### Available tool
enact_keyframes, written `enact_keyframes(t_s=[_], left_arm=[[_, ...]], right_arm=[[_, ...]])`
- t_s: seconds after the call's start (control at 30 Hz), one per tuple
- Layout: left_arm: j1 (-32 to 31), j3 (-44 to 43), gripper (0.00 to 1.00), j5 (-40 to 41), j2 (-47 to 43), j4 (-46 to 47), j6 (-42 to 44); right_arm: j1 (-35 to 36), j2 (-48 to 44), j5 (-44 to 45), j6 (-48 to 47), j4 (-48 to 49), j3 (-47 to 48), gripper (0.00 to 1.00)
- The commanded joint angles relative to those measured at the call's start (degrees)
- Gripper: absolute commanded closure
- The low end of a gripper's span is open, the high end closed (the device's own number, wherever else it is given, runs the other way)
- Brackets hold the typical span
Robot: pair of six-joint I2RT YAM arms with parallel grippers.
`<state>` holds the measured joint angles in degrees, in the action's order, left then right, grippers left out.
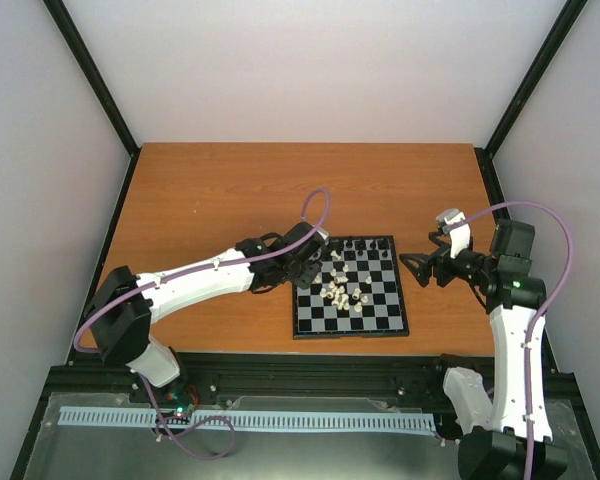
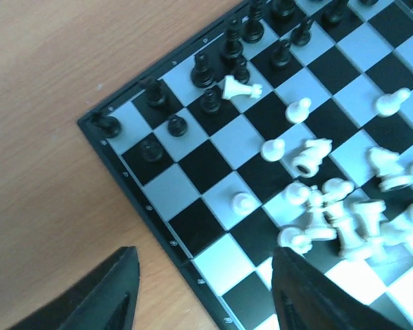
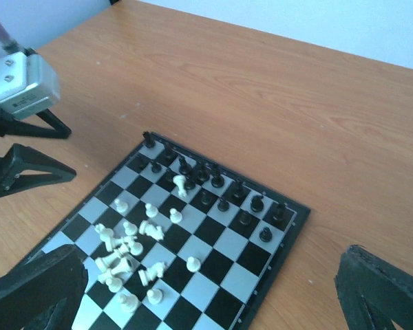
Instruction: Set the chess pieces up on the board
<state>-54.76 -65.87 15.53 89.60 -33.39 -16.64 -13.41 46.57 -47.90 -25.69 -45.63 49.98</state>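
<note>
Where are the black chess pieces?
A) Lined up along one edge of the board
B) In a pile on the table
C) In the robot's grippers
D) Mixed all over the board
A: the black pieces stand in rows along one edge of the board, while the white pieces lie jumbled mid-board.

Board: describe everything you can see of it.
Small square board, black and light grey checks, thin black border, looks like plastic. Lies flat on the wooden table, slightly skewed. Black pieces stand in roughly two rows along its far edge; white pieces sit jumbled mid-board, many toppled, one fallen among the black. Left gripper hangs open over its left edge; contact unclear.
</note>
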Motion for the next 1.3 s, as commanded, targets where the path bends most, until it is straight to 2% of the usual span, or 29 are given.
enact_keyframes(t_s=[0.0, 0.07, 0.13, 0.23, 0.3, 0.4, 0.43, 0.47, 0.5, 0.77, 0.97, 1.27], left_arm=[[-0.3, -2.5, 0.52, -5.8, -0.6, 0.3, -0.7], [-0.3, -2.6, 0.61, -5.7, 0.6, 0.1, -1.3], [-0.3, -3.2, 0.63, -6.3, 2.0, -0.2, -1.7], [-0.3, -5.4, 0.58, -8.3, 4.2, -1.5, -1.1], [-0.1, -7.2, 0.55, -10.3, 6.1, -2.8, 0.2], [1.0, -9.9, 0.55, -12.7, 9.4, -5.2, -0.6], [1.2, -10.8, 0.55, -13.0, 10.5, -6.0, -1.1], [1.4, -11.5, 0.55, -12.7, 11.5, -6.7, -1.5], [1.4, -12.2, 0.55, -12.2, 12.7, -7.3, -1.9], [1.5, -15.0, 0.57, -9.8, 17.2, -9.6, -3.1], [2.0, -15.9, 0.63, -8.8, 19.6, -10.3, -3.9], [2.7, -16.5, 0.67, -8.7, 21.9, -9.4, -4.3]], right_arm=[[0.2, 2.6, -10.7, -5.9, -5.0, -0.5, 0.00], [0.2, 4.2, -11.2, -7.3, -6.2, -0.1, 0.00], [0.2, 5.6, -12.5, -10.7, -8.8, 0.8, 0.05], [0.2, 5.0, -9.9, -11.1, -8.3, 0.8, 0.13], [0.3, 2.9, -7.9, -10.2, -7.0, 0.1, 0.14], [0.2, 1.4, -8.9, -12.2, -7.8, 0.0, 0.15], [0.3, 1.5, -8.9, -12.2, -7.8, 0.0, 0.05], [0.3, 1.6, -8.6, -11.9, -7.5, 0.0, 0.01], [0.3, 1.7, -8.1, -11.9, -7.2, -0.1, 0.00], [0.3, 2.0, -7.1, -11.5, -6.5, -0.1, 0.00], [0.3, 1.6, -1.4, -5.8, -1.6, -1.4, 0.00], [0.3, 1.8, -2.5, -7.1, -2.2, -1.2, 0.00]])
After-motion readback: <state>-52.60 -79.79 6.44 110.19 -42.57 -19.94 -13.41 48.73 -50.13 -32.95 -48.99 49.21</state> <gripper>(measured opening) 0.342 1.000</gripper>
